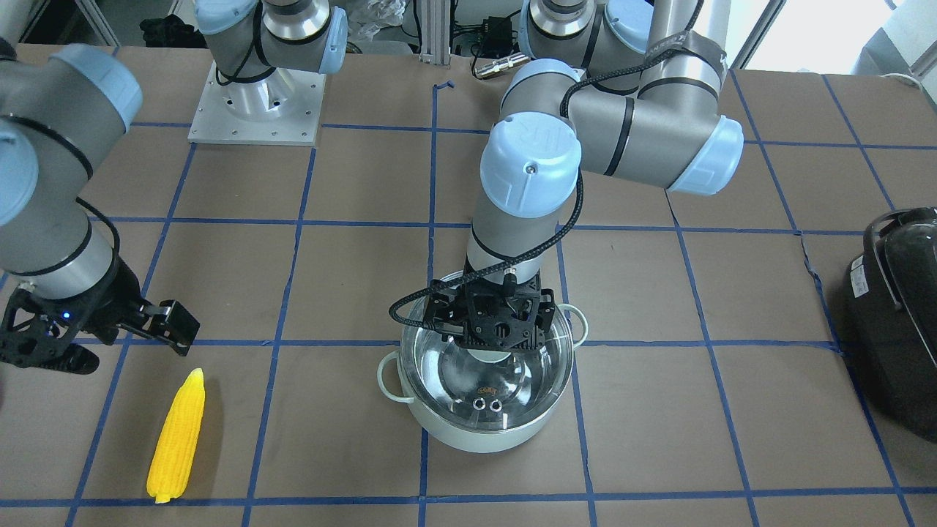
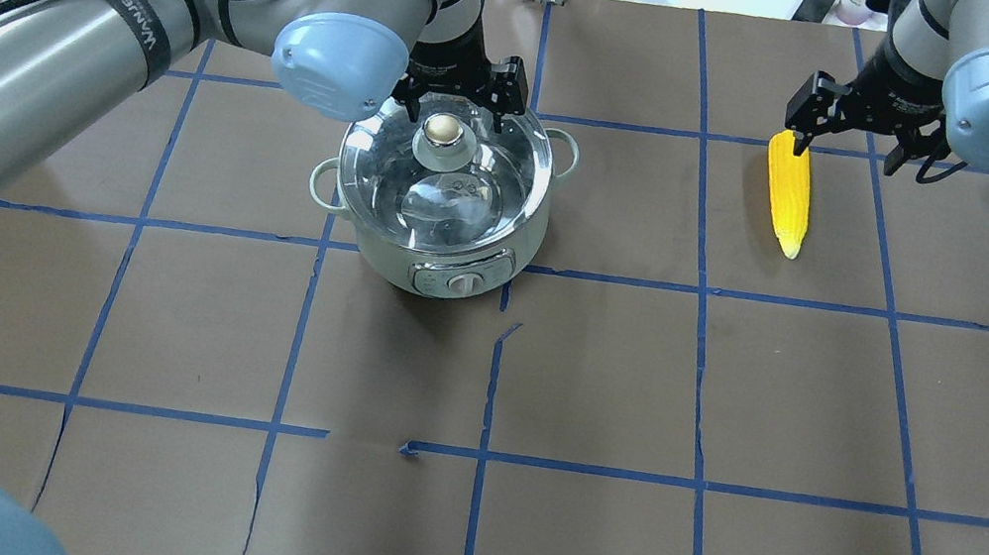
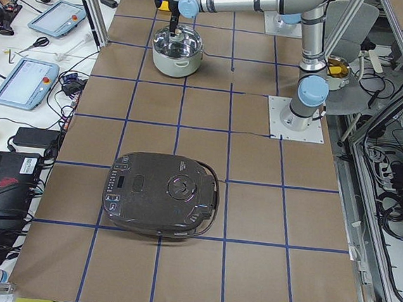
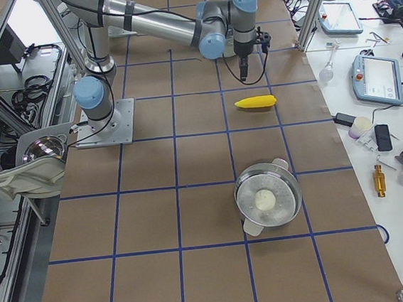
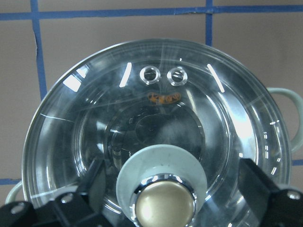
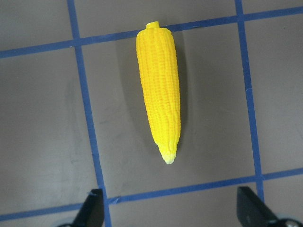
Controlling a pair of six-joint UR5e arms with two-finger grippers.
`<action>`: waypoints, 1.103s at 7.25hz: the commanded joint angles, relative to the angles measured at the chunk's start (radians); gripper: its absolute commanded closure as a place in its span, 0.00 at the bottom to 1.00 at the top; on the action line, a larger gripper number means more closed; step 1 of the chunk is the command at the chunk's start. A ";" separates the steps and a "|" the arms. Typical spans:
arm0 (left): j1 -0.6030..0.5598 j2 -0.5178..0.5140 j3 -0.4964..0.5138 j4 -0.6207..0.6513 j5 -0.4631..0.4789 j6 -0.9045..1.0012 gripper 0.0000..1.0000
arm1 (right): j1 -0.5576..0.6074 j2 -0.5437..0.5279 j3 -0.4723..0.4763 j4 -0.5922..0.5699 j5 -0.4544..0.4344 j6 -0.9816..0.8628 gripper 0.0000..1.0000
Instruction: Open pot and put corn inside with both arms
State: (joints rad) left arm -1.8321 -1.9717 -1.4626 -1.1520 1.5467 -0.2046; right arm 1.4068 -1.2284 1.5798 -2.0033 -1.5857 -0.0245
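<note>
Left hand is over the pot lid, fingers apart, straddling the beige knob; no contact that I can see. Key relation: knob roughly centred between the fingers, so my read is close, then lift straight up. Pot is lidded, on the desk. Right hand hovers, fingers spread, empty. Corn lies flat just ahead of it, tapered tip toward the hand, long axis square to the closing line, well apart from the pot.
</note>
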 commanded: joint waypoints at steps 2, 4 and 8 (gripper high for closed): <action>0.002 0.017 -0.025 0.005 0.010 0.037 0.10 | -0.017 0.180 -0.001 -0.191 0.003 -0.020 0.00; 0.008 0.017 -0.024 0.003 0.012 0.045 0.10 | -0.017 0.225 -0.001 -0.256 0.006 -0.160 0.00; 0.008 0.010 -0.028 0.003 0.012 0.045 0.13 | -0.016 0.294 -0.046 -0.261 0.009 -0.114 0.00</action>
State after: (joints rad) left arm -1.8240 -1.9629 -1.4895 -1.1490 1.5585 -0.1596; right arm 1.3906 -0.9528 1.5458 -2.2642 -1.5786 -0.1529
